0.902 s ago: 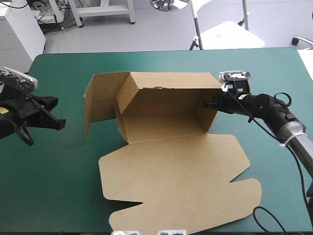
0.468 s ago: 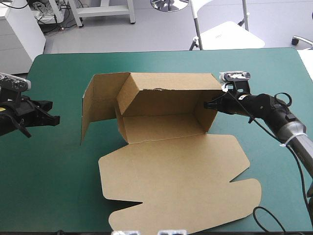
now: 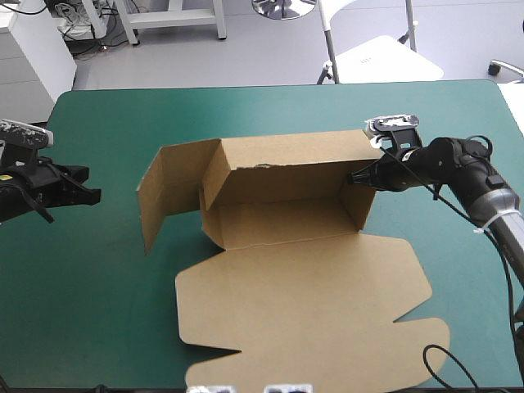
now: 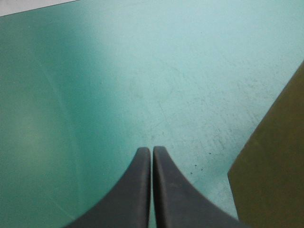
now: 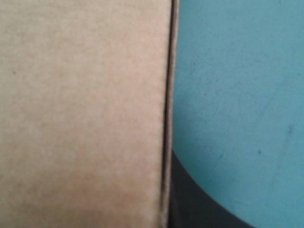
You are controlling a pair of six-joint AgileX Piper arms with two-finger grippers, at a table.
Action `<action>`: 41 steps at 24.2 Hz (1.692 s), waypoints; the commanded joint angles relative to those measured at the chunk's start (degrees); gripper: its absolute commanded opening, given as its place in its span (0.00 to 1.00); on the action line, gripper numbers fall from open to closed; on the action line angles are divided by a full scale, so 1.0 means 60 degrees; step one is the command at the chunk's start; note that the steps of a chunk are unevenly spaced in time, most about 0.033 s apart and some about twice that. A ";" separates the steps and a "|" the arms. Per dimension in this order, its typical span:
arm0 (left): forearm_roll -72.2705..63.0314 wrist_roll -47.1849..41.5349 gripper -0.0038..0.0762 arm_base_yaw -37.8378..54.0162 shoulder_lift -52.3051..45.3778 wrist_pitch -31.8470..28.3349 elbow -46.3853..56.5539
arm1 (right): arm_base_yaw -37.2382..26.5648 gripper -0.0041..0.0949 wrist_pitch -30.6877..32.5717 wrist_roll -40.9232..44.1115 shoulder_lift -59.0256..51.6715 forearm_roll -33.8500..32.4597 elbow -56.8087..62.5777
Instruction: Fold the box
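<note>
the box (image 3: 278, 213) stands half raised, centred on the table (image 3: 106, 311). our right gripper (image 3: 360, 176) pinches its right wall; our left gripper (image 3: 86, 195), pressed together, hangs apart. we judge the unheld left flap (image 3: 168, 192) could sag.

My box (image 3: 303, 303) is plain brown board, matt and faintly fibrous, and the top edge of its raised back wall is ragged. Around the box, the teal-green cover (image 3: 106, 270) looks smooth with a soft sheen, finely scratched and speckled. My left gripper (image 4: 152, 150) is smooth, dull black, plastic-like.
</note>
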 commanded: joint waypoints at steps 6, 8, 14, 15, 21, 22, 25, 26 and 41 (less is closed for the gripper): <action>-0.0851 0.0303 0.05 0.0021 -0.0134 -0.0443 -0.0222 | -0.0101 0.02 0.4041 0.0367 -0.0339 -0.1317 -0.1185; -0.0882 0.0303 0.05 0.0021 -0.0134 -0.0443 -0.0222 | -0.0101 0.02 0.4173 0.0547 -0.0485 -0.1278 -0.1104; -0.0882 0.0303 0.05 0.0021 -0.0134 -0.0426 -0.0222 | -0.0101 0.02 0.4152 0.0543 -0.0356 -0.1052 -0.1112; -0.0882 0.0303 0.05 0.0021 -0.0134 -0.0412 -0.0222 | -0.0101 0.02 0.4095 0.0543 -0.0104 -0.1100 -0.1112; -0.0882 0.0303 0.05 0.0021 -0.0134 -0.0190 -0.0222 | -0.0101 0.02 0.2380 0.0608 0.1861 -0.1077 -0.1788; -0.0882 0.0303 0.05 0.0021 -0.0134 -0.0190 -0.0222 | -0.0101 0.02 0.2279 0.0608 0.2150 -0.1060 -0.2013; -0.0882 0.0303 0.05 0.0021 -0.0134 -0.0209 -0.0222 | -0.0101 0.02 0.2186 0.0608 0.3014 -0.1065 -0.2873; -0.0882 0.0303 0.05 0.0021 -0.0134 -0.0223 -0.0222 | -0.0101 0.02 0.2186 0.0608 0.3214 -0.1040 -0.3098; -0.0882 0.0303 0.05 0.0021 -0.0101 -0.0223 -0.0222 | -0.0101 0.08 0.2039 0.1121 0.3842 -0.1078 -0.3818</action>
